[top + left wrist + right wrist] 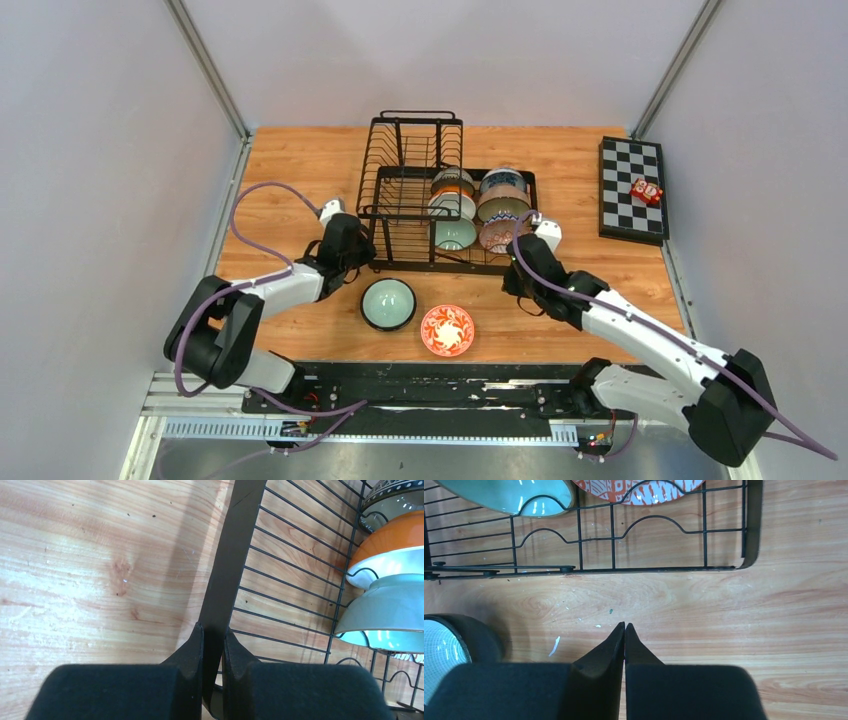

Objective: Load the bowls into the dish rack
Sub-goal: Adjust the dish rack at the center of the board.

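The black wire dish rack [405,165] stands at the middle back of the wooden table. Several bowls stand on edge in its right side [478,205]. A pale green bowl with a dark outside [388,303] and an orange-red floral bowl [447,330] sit on the table in front of it. My left gripper [366,251] is shut on the rack's flat black rim [235,555], with its jaws [213,632] pinching the band. Orange [390,535] and pale green [390,610] bowls show inside the rack. My right gripper [624,626] is shut and empty, over bare wood just in front of the rack's front edge [614,570] near its right corner [515,275].
A black-and-white checkered board [632,188] with a small red object [646,191] on it lies at the back right. Grey walls close in both sides and the back. The dark-sided bowl [444,645] sits left of my right gripper.
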Robot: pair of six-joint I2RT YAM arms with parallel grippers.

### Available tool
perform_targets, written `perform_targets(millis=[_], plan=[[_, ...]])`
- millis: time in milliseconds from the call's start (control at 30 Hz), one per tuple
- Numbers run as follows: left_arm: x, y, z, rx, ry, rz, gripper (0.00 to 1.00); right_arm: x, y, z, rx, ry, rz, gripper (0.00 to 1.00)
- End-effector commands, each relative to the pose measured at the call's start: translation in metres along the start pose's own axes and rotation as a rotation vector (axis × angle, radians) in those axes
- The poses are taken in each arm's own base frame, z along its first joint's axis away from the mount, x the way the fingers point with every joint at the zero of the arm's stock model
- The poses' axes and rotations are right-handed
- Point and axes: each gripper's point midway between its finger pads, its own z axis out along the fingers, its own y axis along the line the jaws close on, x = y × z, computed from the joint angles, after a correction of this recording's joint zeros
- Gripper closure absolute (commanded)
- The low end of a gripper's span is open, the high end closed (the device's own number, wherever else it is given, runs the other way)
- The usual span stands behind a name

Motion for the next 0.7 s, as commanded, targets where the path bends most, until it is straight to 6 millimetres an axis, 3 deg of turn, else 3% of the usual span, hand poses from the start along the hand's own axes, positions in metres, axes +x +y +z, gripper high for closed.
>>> perform_targets(millis=[0, 300, 667], plan=[[-0.025, -0.033, -0.009, 0.106, -0.121, -0.259, 1.0, 0.006, -0.002, 0.014, 0.019, 0.017, 0.015, 0.97], [-0.013, -0.05, -0.02, 0.177, -0.088, -0.244, 1.0, -0.001, -0.009, 0.037, 0.102, -0.02, 0.056, 0.97], [-0.004, -0.069, -0.037, 0.243, -0.031, -0.071, 1.0, -0.023, -0.018, 0.072, 0.137, -0.049, 0.106, 0.97]])
